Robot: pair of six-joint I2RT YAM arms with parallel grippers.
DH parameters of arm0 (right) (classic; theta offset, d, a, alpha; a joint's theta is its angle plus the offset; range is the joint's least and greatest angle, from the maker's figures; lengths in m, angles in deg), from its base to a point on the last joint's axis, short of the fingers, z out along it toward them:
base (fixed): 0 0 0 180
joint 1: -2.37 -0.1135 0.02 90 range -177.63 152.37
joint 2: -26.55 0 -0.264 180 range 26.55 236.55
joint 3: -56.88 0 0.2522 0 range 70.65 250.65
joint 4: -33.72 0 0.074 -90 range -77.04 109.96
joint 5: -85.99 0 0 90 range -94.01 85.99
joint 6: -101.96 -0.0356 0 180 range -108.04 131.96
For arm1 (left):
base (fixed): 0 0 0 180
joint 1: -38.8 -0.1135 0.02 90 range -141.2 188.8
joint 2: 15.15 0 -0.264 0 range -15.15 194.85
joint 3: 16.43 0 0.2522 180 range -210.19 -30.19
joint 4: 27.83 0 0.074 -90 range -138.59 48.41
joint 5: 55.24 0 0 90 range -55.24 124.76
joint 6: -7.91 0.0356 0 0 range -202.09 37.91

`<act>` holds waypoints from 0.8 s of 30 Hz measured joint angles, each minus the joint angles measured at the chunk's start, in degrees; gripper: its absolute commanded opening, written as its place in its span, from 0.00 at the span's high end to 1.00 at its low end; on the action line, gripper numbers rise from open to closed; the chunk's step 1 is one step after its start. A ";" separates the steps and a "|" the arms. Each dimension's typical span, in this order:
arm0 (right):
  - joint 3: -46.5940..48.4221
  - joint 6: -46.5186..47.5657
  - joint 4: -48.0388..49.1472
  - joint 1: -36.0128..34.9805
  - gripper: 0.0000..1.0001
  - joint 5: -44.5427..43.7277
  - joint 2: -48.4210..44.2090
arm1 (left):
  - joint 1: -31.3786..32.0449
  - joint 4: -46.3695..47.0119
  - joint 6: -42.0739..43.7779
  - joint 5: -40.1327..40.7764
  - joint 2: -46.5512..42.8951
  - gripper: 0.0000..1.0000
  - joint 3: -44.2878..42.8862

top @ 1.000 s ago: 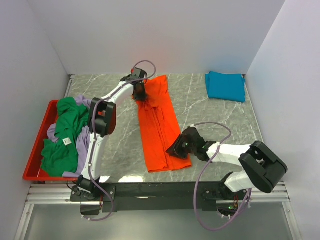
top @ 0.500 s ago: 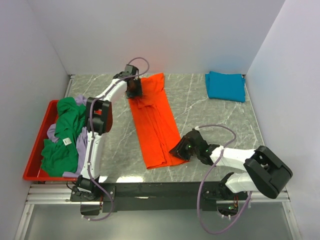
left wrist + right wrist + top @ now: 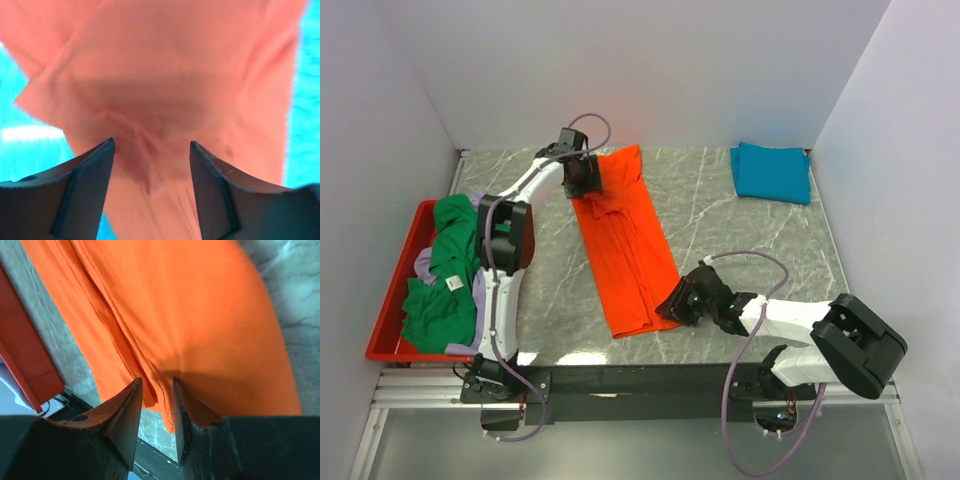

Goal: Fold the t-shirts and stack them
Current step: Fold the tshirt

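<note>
**A:** How do the right fingers [image 3: 131, 405] stand?

**B:** Nearly closed, with only a slit between them. A fold of the orange t-shirt [image 3: 625, 250] lies beneath that slit, at the shirt's near right corner.

**A:** And the left fingers [image 3: 102, 160]?

**B:** Clearly apart. Orange cloth fills the view beneath them and a small wrinkle rises in the gap, but neither finger presses on it. From above, they sit over the left edge of the shirt's far end.

**A:** How does that shirt lie?

**B:** As a long narrow strip, folded lengthwise, on the marbled worktop [image 3: 740, 240]. It slants from the far side towards the near edge, and its near end lies further right than its far end.

**A:** The other shirts?

**B:** The teal-blue t-shirt [image 3: 772, 172] lies folded into a neat rectangle in the far right corner, well apart from the orange one. The green t-shirt [image 3: 445, 270] is crumpled on top of the lavender t-shirt [image 3: 485, 285]. Both are heaped in the red tray [image 3: 392, 310] at the left edge, beside the left arm.
</note>
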 measured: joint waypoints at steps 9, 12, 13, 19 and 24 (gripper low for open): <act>8.76 6.97 -14.10 0.24 0.59 -3.67 -4.96 | 6.78 6.12 -14.82 9.60 -30.47 0.60 27.76; 11.58 10.84 -17.05 3.93 0.59 -3.80 -8.26 | 14.03 6.88 -20.90 14.21 -40.39 0.61 39.87; 11.72 12.28 -17.51 6.21 0.59 -3.43 -9.33 | 17.35 7.65 -23.32 15.30 -43.47 0.61 44.85; 11.67 20.20 -22.88 16.24 0.59 -0.74 -10.49 | 25.31 7.82 -33.44 17.38 -51.47 0.62 65.66; 10.88 23.91 -24.09 16.76 0.59 1.38 -10.12 | 31.67 7.21 -39.50 18.05 -56.54 0.58 74.16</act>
